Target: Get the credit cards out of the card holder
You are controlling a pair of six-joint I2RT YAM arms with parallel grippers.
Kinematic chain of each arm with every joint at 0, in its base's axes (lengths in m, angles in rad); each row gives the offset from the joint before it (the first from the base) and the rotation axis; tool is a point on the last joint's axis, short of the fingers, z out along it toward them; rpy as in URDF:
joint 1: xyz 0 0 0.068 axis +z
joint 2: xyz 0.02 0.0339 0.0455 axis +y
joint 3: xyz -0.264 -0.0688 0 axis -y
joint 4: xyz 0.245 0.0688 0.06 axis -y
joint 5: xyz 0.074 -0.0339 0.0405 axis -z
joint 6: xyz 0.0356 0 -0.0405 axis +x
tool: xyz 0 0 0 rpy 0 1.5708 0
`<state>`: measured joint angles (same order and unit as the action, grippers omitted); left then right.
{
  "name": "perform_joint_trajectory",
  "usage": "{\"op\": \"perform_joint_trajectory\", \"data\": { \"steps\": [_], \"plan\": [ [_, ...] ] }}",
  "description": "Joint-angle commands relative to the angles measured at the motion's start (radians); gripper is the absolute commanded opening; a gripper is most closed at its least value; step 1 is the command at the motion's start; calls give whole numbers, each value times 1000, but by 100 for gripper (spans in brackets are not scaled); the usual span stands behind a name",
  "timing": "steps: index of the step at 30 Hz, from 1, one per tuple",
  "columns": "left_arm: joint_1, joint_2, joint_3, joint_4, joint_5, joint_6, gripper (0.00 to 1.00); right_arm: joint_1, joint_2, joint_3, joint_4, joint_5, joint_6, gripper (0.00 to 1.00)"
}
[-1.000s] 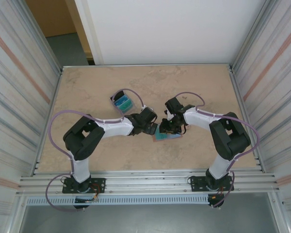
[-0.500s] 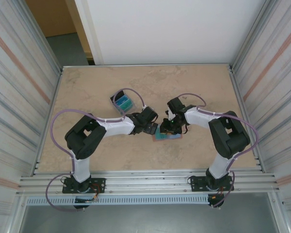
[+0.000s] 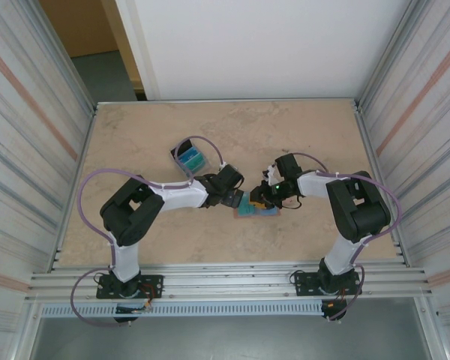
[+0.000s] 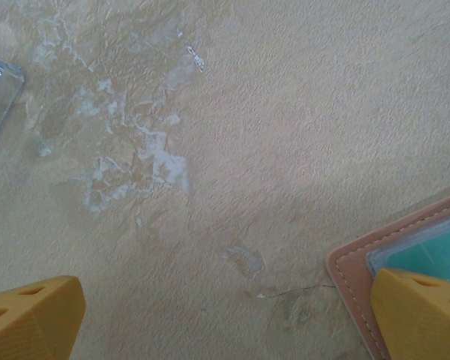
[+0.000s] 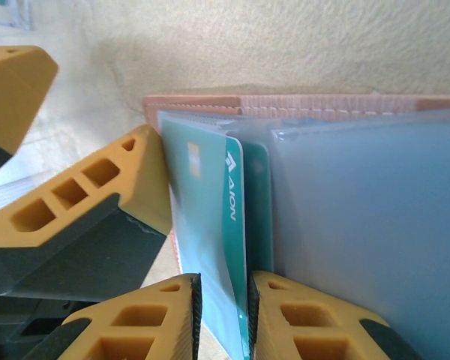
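Note:
The card holder (image 3: 265, 211) lies open on the table between my two grippers, its salmon-pink rim (image 5: 285, 105) and clear blue-grey pockets (image 5: 367, 225) close in the right wrist view. A teal credit card (image 5: 210, 210) with white lettering sticks out of a pocket. My right gripper (image 5: 221, 319) is part open around its near edge, one pad on each side. My left gripper (image 4: 225, 322) stands wide open, one fingertip (image 4: 420, 315) resting on the holder's corner (image 4: 360, 262). In the top view the left gripper (image 3: 238, 199) and the right gripper (image 3: 259, 199) meet over the holder.
A clear box of teal and blue cards (image 3: 189, 157) lies on the table behind the left arm. Ribbed metal walls close in the left and right sides, and a white wall stands at the back. Bare table (image 3: 315, 142) stretches beyond the grippers.
The right jaws have narrowed around the teal card. The right wrist has swung to the right and lower. The left arm has stayed put on the holder.

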<state>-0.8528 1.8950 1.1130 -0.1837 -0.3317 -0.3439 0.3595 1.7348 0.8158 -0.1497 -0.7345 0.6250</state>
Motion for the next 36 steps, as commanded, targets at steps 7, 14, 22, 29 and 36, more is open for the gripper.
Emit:
{"op": "perform_joint_trajectory", "data": {
  "steps": [7, 14, 22, 29, 36],
  "plan": [
    [-9, 3, 6, -106, -5, 25, 99, -43, 11, -43, 113, -90, 30, 15],
    [-9, 9, 16, -119, -19, 33, 99, -66, 33, -63, 166, -116, 55, 15],
    [-9, 19, 20, -126, -22, 33, 99, -88, 35, -84, 194, -138, 66, 15],
    [-9, 23, 24, -132, -25, 31, 99, -106, 29, -99, 210, -153, 68, 14],
    [-9, 26, 29, -136, -26, 32, 99, -116, 26, -107, 221, -164, 70, 13]
  ]
}}
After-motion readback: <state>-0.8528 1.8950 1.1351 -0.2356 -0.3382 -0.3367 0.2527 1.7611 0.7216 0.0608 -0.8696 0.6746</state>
